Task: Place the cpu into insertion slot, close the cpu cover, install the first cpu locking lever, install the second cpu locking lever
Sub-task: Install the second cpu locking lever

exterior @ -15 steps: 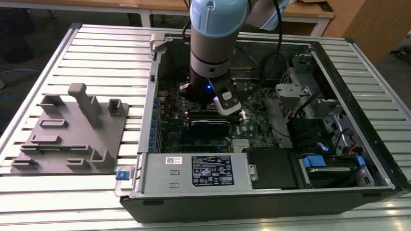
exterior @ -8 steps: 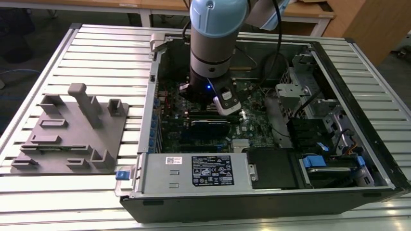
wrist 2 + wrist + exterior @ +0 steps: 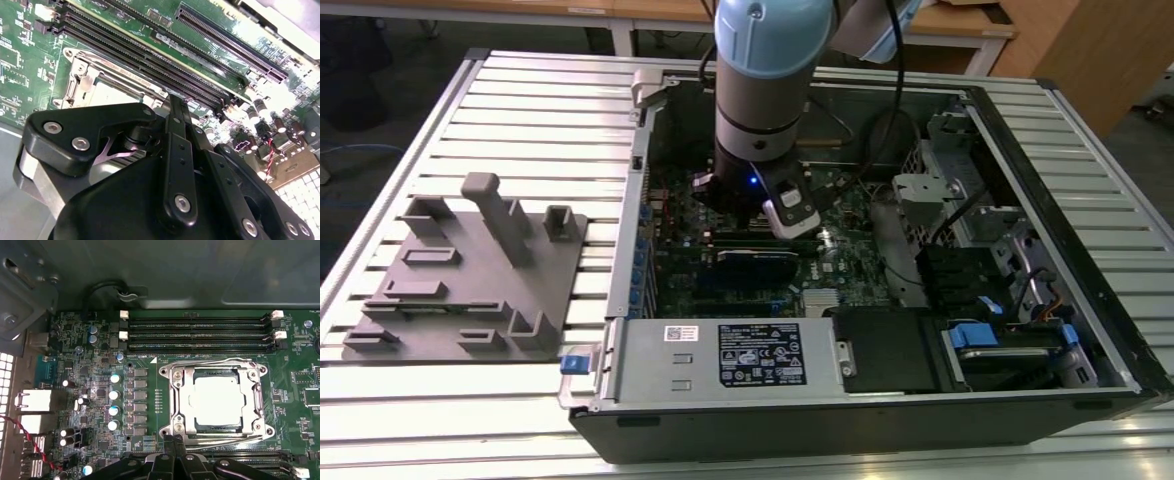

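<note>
The cpu (image 3: 217,400) lies flat in the insertion slot (image 3: 215,426), its silver top showing through the window of the cpu cover (image 3: 176,400), which lies down flat over it. Thin wire levers run along two opposite sides of the cover. My gripper (image 3: 172,439) is shut, with its slim black fingertips pressed together at one corner of the socket and nothing visible between them. In the second wrist view the same fingertips (image 3: 176,102) sit just beside the cover (image 3: 80,65) and the cpu (image 3: 112,92). In the exterior view the gripper (image 3: 763,215) reaches down into the open computer case.
Long black memory slots (image 3: 200,332) flank the socket on two sides. Capacitors (image 3: 115,395) stand close beside it. A black card (image 3: 754,262) and a power supply (image 3: 720,355) sit inside the case. A grey fixture plate (image 3: 467,270) rests on the slatted table at the exterior view's left.
</note>
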You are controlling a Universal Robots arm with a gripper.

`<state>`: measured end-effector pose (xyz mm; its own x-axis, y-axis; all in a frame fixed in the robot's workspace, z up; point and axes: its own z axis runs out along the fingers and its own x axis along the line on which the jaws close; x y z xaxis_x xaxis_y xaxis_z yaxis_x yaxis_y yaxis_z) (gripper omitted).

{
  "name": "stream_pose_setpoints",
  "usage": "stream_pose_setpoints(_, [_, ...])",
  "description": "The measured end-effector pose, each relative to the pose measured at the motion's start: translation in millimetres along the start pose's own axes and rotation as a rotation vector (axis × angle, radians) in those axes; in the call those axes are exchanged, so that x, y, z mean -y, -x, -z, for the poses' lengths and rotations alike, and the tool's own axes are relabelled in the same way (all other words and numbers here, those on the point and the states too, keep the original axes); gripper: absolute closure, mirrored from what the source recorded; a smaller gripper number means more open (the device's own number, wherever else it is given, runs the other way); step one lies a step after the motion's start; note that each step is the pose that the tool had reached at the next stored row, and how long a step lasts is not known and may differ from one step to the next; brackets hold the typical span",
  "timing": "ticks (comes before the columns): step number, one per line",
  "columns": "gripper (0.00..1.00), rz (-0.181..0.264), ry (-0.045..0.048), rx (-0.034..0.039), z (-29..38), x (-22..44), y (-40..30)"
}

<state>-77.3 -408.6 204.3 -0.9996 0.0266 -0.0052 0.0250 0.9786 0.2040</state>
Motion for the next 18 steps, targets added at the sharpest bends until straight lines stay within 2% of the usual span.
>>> stream_pose_setpoints(10, [0.9,0.0,0.0,0.0001,-4.6,-0.4,-0.1])
stream_pose_setpoints(18, [0.9,0.0,0.0009,-0.0001,-7.9,-1.6,-2.9])
